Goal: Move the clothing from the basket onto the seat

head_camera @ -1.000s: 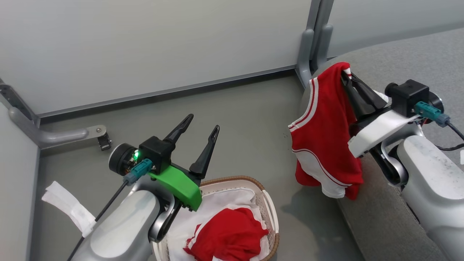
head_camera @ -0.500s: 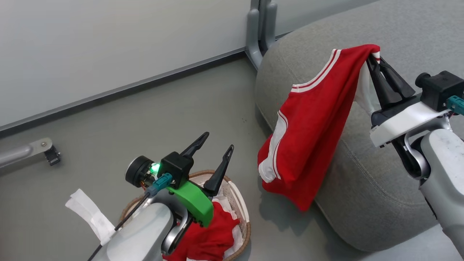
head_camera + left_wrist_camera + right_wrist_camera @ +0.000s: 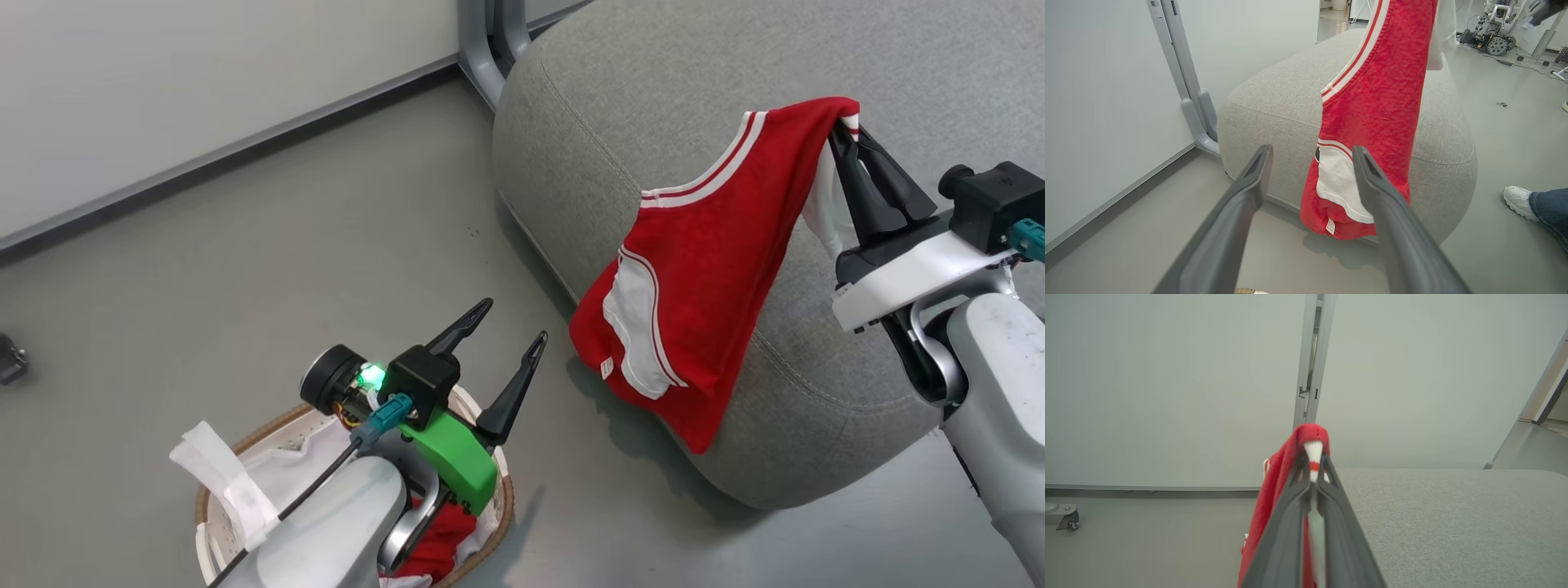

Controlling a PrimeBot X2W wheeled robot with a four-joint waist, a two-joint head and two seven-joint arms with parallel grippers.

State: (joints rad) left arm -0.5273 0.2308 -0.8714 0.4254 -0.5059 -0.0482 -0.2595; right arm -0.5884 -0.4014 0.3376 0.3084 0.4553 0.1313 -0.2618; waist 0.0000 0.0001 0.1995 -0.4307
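Grey floor (image 3: 245, 269) borders the seat (image 3: 653, 73) in our head view. Our right gripper (image 3: 845, 135) holds a red jersey (image 3: 702, 269) over the seat's edge, and the basket (image 3: 212, 506) sits well apart from the seat, under our left gripper (image 3: 510, 327). Our left wrist view shows that gripper's fingers spread, with the jersey hanging before the seat's side. Our right wrist view shows fingers clamped on cloth above the seat.

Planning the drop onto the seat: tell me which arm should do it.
Right. The right fingers are shut on the red jersey, hanging by the seat; the left fingers are open and empty near the basket.
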